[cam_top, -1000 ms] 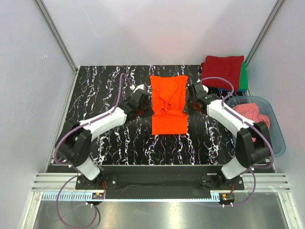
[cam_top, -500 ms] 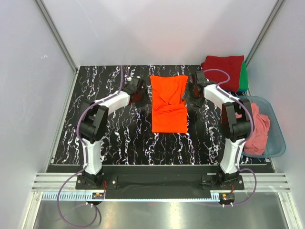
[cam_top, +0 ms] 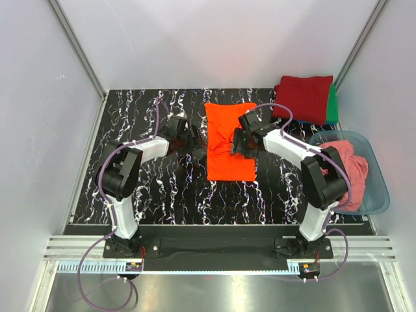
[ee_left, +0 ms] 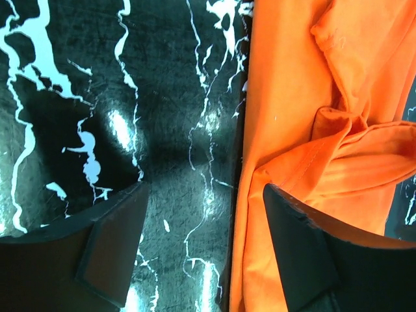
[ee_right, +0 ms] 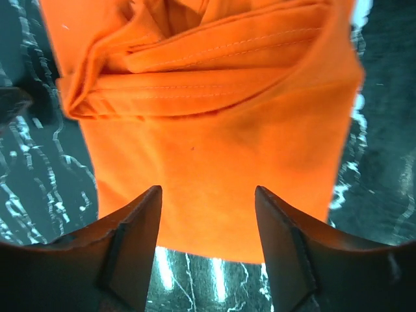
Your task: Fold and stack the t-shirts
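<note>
The bright orange t-shirt (cam_top: 229, 162) lies on the black marble-patterned table (cam_top: 149, 188), folded into a narrow strip with a bunched fold across its middle. My left gripper (cam_top: 197, 137) is open at the shirt's left edge. In the left wrist view that gripper (ee_left: 205, 224) straddles the edge of the orange cloth (ee_left: 292, 110), one finger (ee_left: 110, 250) over bare table. My right gripper (cam_top: 237, 143) hovers open over the shirt's middle; the right wrist view shows this gripper (ee_right: 208, 224) empty above the orange cloth (ee_right: 214, 143). A dark red folded t-shirt (cam_top: 303, 96) rests on a green one (cam_top: 333, 109) at the back right.
A translucent blue-grey tub (cam_top: 381, 190) stands at the right edge and holds a crumpled salmon-pink t-shirt (cam_top: 354, 170). White walls and metal posts close in the table on three sides.
Both grippers have opened and let go of the orange shirt. The left one stays by the shirt's left edge; the right one has swung left over the shirt's middle.
</note>
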### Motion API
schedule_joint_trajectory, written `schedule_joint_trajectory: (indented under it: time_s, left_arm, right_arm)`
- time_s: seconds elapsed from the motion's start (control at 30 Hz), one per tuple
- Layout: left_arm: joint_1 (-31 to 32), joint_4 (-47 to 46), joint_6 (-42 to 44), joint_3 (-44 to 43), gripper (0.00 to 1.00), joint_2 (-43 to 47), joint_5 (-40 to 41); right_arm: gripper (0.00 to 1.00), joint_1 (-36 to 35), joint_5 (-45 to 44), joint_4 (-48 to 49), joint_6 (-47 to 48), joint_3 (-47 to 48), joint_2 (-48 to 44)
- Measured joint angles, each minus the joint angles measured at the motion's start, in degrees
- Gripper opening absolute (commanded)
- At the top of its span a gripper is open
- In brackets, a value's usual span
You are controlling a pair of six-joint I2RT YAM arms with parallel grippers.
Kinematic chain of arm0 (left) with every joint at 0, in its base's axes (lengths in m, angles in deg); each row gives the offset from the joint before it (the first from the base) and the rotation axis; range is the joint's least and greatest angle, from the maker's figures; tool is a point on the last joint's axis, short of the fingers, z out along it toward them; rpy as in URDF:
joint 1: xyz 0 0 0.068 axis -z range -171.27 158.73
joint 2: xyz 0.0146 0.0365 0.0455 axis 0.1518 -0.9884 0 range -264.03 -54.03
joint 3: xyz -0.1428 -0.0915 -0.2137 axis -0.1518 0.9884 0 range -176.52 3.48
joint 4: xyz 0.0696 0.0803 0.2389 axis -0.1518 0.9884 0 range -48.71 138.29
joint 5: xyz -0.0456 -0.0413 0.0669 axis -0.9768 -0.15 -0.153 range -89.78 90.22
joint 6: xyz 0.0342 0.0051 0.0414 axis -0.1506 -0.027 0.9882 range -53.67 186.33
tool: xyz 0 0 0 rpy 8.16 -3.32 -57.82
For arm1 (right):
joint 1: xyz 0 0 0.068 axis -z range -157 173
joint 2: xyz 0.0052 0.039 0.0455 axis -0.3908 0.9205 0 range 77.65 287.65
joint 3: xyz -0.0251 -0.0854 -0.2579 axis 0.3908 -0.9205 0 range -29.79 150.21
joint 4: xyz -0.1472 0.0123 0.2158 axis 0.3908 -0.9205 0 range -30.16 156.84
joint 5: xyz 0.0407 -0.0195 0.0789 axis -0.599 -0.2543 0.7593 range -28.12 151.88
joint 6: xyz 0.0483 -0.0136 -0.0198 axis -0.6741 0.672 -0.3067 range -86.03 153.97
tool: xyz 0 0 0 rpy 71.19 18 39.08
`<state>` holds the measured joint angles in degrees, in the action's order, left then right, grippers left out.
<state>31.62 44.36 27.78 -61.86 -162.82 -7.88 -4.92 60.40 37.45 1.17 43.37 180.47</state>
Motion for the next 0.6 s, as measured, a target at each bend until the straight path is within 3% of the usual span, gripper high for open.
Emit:
schedule_joint_trajectory:
  time_s: [0.37,0.6]
  left_arm:
    - [-2.3,-4.0,0.0,2.2,0.7,0.0,-3.5]
    - [-2.4,-4.5,0.0,2.5,0.7,0.0,-3.7]
  right_arm:
    - [0.61,-0.4,0.5,-0.5,1.2,8.5,12.4]
    - [0.61,1.3,0.5,-2.6,4.6,23.1,19.0]
